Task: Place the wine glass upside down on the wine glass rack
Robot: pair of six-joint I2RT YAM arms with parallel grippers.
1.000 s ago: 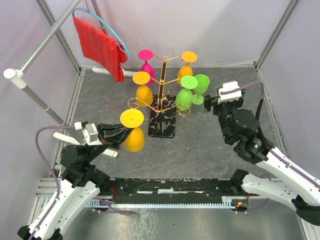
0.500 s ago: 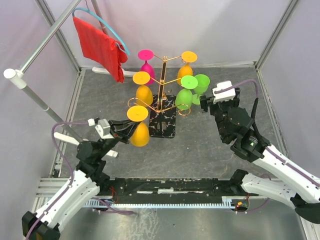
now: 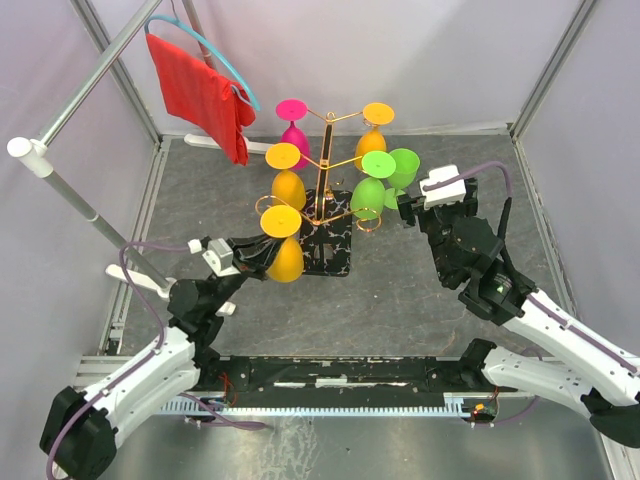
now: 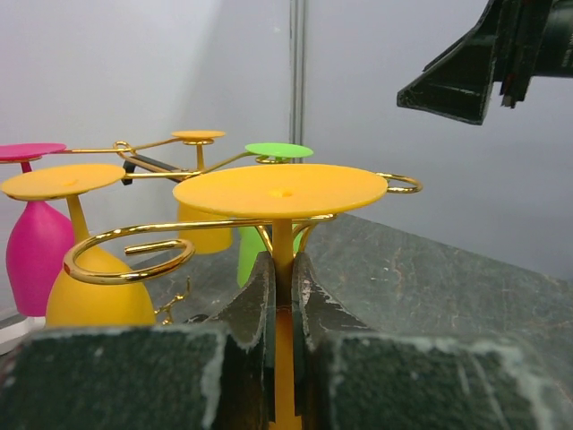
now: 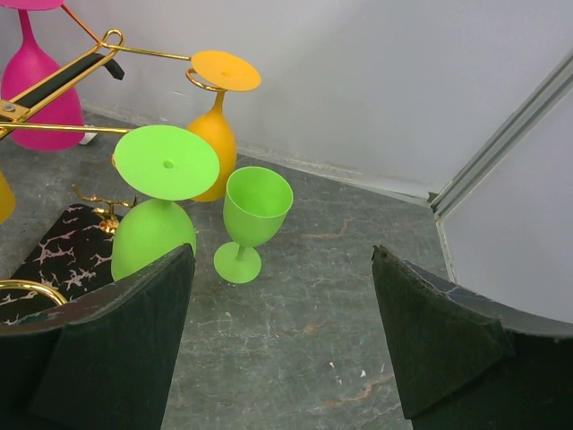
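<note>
My left gripper (image 3: pixel 262 256) is shut on the stem of an orange wine glass (image 3: pixel 285 258) held upside down, foot up. In the left wrist view the fingers (image 4: pixel 260 296) pinch the stem just below the flat foot (image 4: pixel 280 190). The foot hovers right over a curled gold arm (image 4: pixel 125 255) of the wine glass rack (image 3: pixel 327 165), above its black marbled base (image 3: pixel 330 245). Several glasses hang inverted on the rack: a pink one (image 3: pixel 293 125), orange ones (image 3: pixel 287 180) and a green one (image 3: pixel 370 190). My right gripper (image 3: pixel 408 206) is open, near an upright green glass (image 5: pixel 253 215).
A red cloth (image 3: pixel 205 90) hangs on a hanger from a metal pole (image 3: pixel 80 205) at the back left. Enclosure walls ring the dark stone floor (image 5: pixel 313 349). The upright green glass (image 3: pixel 403 172) stands just right of the rack.
My left arm has carried the orange glass right and away from me, up to the rack's lower curled arm. My right gripper has crept left toward the upright green glass.
</note>
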